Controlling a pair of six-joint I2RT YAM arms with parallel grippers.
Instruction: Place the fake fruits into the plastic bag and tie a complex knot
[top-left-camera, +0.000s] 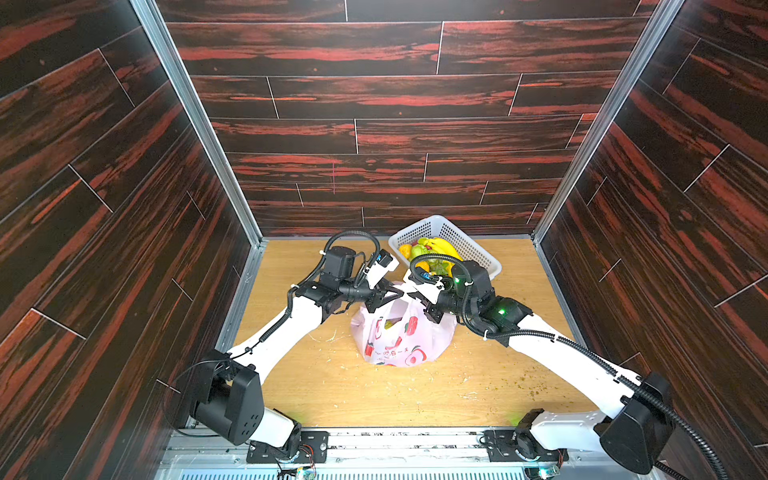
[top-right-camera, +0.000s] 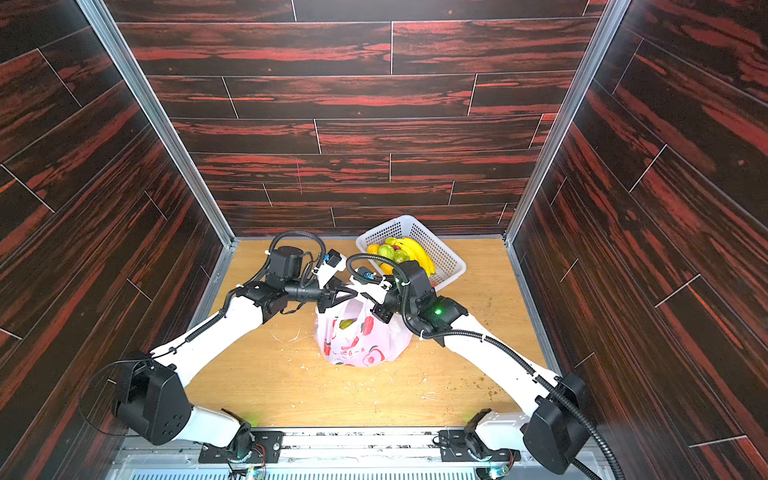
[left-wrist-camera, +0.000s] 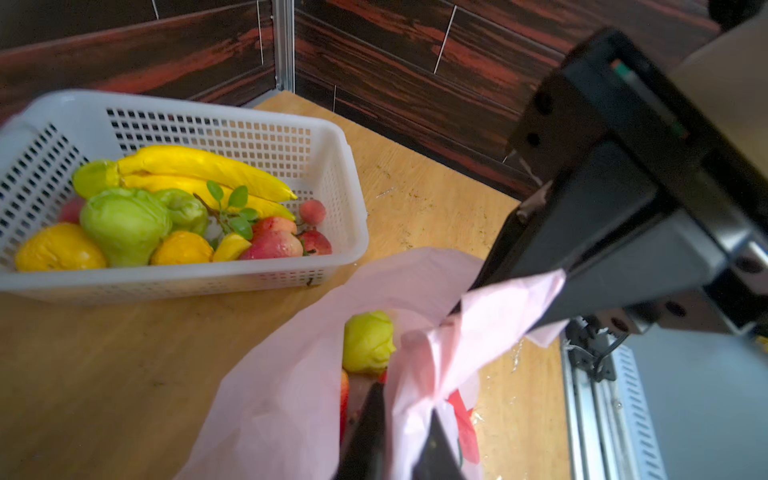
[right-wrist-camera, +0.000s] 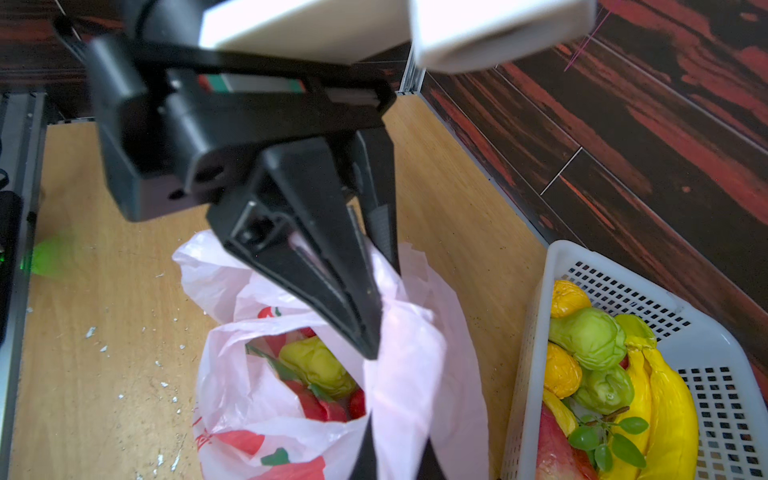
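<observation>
While the plastic bag (top-left-camera: 399, 336) is sitting on the bench (top-left-camera: 332, 395) between the two arms, on the near side of the white basket (top-left-camera: 440, 226), both hands are working at its mouth. The left hand (right-wrist-camera: 369, 343) is pressing its jaws together on a gathered pink strap at one side of the opening. The right hand (left-wrist-camera: 465, 299) is pinching the thin film at the other side, so the bag is being held up by its top from both sides. Down the right wrist view the mouth is gaping open, and a green lumpy fruit (right-wrist-camera: 318, 365) is lying inside with red pieces beside it. Plenty of fake fruits (left-wrist-camera: 199, 166) are waiting in the basket, bananas on top, so I'm judging the filling as unfinished, and no knot is showing.

The film is looking thin, soft and slippery. It is crumpling wherever it's pinched, and it's likely to slide out of a loose grip or tear under a hard tug. The load is looking light, so the bag is probably going to shift if pulled sideways. The straps, bunched into a cord, are offering the surest hold for tying.
</observation>
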